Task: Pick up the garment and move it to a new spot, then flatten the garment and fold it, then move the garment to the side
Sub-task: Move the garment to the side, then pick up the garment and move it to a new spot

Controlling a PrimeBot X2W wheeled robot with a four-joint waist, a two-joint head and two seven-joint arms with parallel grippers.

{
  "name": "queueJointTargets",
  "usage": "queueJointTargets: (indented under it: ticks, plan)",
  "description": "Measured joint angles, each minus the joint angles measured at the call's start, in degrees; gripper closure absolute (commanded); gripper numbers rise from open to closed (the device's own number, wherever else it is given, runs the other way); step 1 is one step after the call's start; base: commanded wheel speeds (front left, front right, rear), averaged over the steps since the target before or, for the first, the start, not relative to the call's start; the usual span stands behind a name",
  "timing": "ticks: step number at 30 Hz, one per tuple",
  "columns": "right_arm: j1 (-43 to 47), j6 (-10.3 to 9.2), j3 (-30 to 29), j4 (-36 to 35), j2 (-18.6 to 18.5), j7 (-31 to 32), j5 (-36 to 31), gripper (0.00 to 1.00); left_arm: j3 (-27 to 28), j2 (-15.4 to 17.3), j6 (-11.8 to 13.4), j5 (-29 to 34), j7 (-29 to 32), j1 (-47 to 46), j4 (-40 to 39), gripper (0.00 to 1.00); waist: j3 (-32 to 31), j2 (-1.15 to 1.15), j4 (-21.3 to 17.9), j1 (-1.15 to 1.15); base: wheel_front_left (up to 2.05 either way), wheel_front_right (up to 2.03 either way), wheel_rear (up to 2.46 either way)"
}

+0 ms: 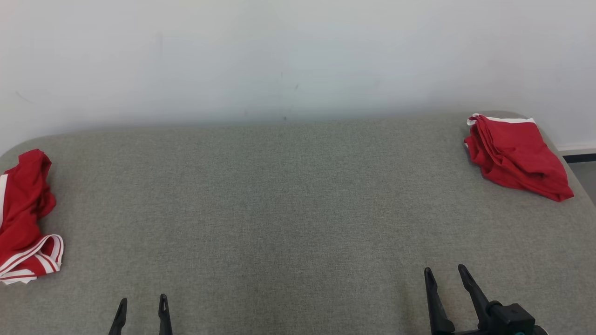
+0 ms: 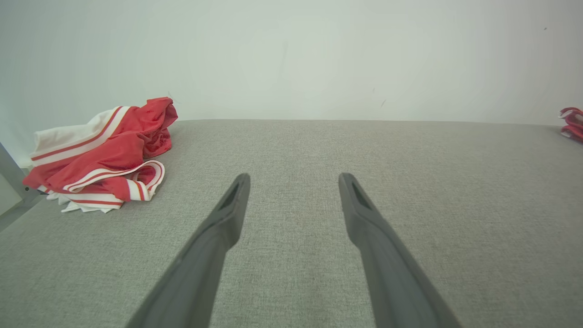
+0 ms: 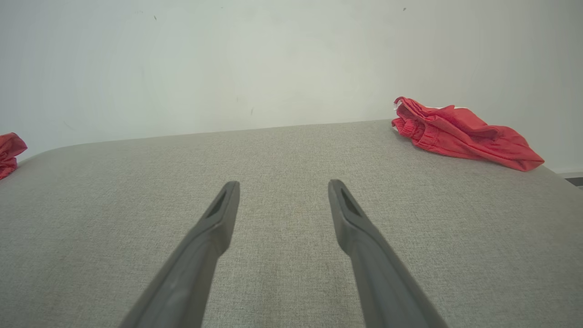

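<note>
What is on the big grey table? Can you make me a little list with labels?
table: grey cloth top, pale wall behind
striped garment: red with white stripes, crumpled at the table's left edge
other garment: red with a bit of white, bunched at the far right corner
left gripper: open, holding nothing, near the front edge
right gripper: open, holding nothing, near the front edge
touching: neither gripper touches a garment

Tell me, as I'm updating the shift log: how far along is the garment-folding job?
Possibly done: the red garment at the far right corner lies in a compact, roughly folded bundle. In hand: nothing; the left gripper and right gripper are open and empty above the grey surface. Left: the crumpled red-and-white garment at the left edge is not yet picked up, flattened, folded or set aside.
</note>
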Motion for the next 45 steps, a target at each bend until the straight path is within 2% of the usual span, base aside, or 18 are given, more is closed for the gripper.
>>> queueJointTargets:
  ticks: [45]
  plan:
    - [0.3,0.0,0.2,0.0,0.01,0.0,0.19,0.0,0.38,0.0,-0.04,-0.04,0.0,0.05,0.38,0.0,0.06,0.0,1.09,0.0,0.0,0.0,0.0]
